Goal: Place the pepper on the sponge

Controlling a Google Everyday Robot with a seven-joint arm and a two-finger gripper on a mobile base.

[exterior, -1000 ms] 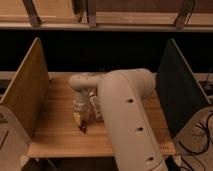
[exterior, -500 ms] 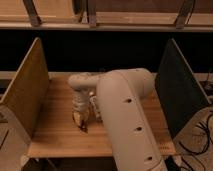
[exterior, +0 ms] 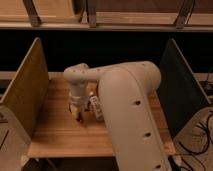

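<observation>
My gripper (exterior: 76, 112) hangs low over the left-middle of the wooden table (exterior: 55, 135), pointing down from the pale wrist. A small dark reddish bit that looks like the pepper (exterior: 80, 118) shows at its tip, close to the tabletop. Whether it is being held, I cannot tell. The sponge is hidden; my arm's thick forearm (exterior: 130, 110) covers the middle and right of the table.
A whitish object (exterior: 95, 107) stands just right of the gripper, partly behind the arm. A wooden side panel (exterior: 25, 90) walls the left side and a dark panel (exterior: 180, 90) walls the right. Shelf rails run along the back.
The gripper and wrist have shifted a little to the left and slightly up. The reddish bit stays at the gripper's tip.
</observation>
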